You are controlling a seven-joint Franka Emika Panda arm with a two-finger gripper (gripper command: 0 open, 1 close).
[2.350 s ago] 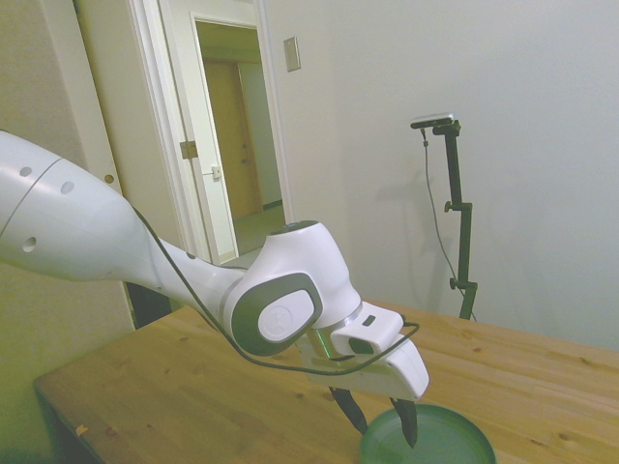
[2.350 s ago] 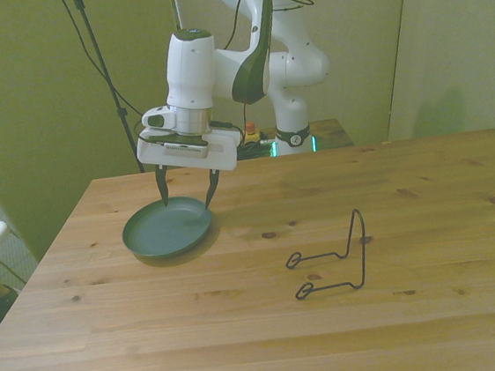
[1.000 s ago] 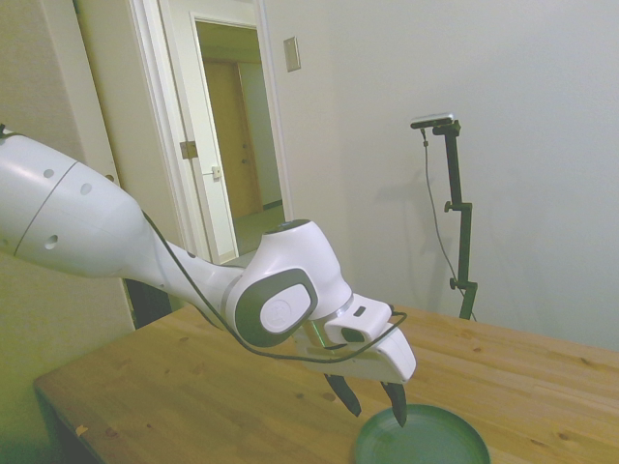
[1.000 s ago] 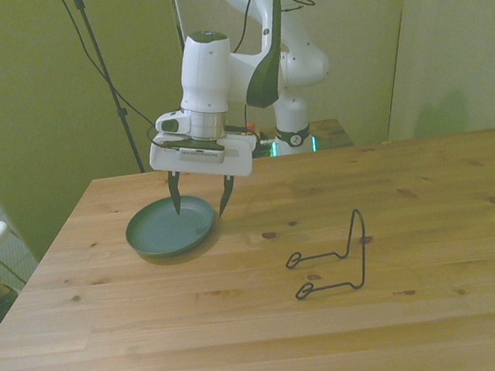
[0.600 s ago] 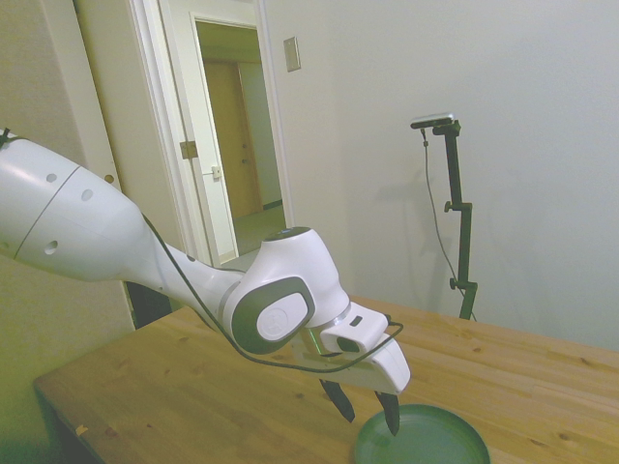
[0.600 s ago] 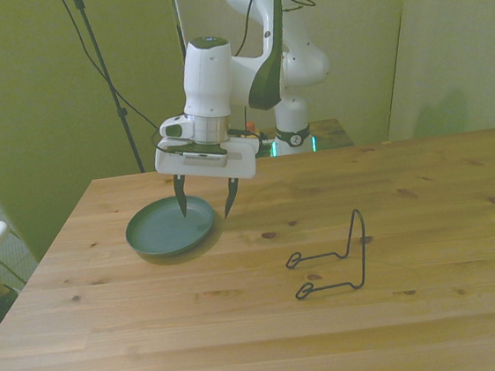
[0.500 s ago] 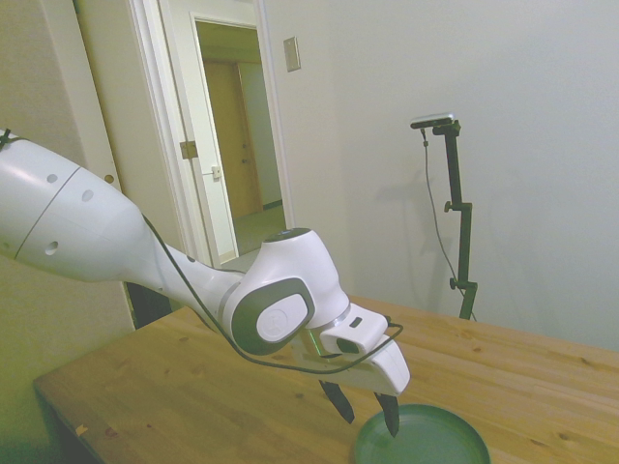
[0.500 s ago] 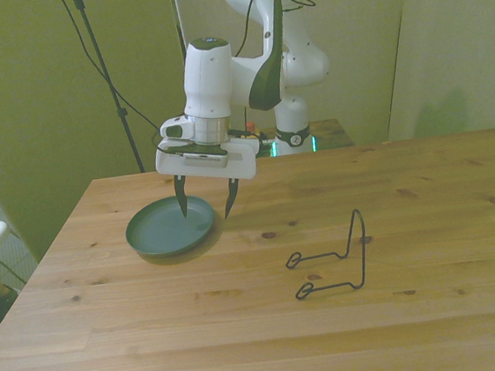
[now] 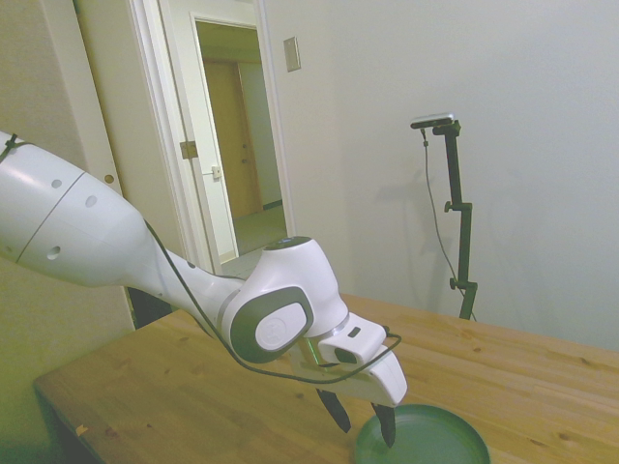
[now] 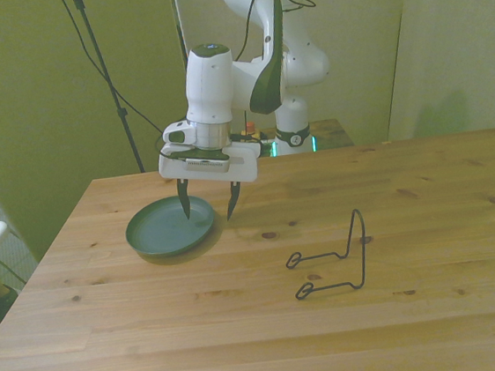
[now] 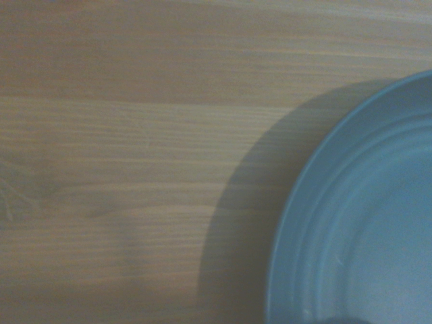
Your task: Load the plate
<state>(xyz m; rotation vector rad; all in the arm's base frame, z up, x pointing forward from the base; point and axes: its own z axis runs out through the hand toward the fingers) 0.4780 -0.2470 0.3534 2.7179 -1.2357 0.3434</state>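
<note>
Pincer (image 10: 208,210) fingers stood wide apart and empty, straddling the rim of the plate (image 10: 166,233) that lay flat on the table (image 10: 271,325) near the front view's left, a pose we judged meant for an edge grip.

The side view looks across the wooden table (image 9: 193,387) from low beside it, toward a white wall and an open doorway (image 9: 237,145). The front view looks down the table from higher and farther back, taking in most of the tabletop. The wrist view looks straight down from close by. All three share the round teal-green plate (image 9: 426,440) (image 10: 168,229) (image 11: 364,229).
</note>
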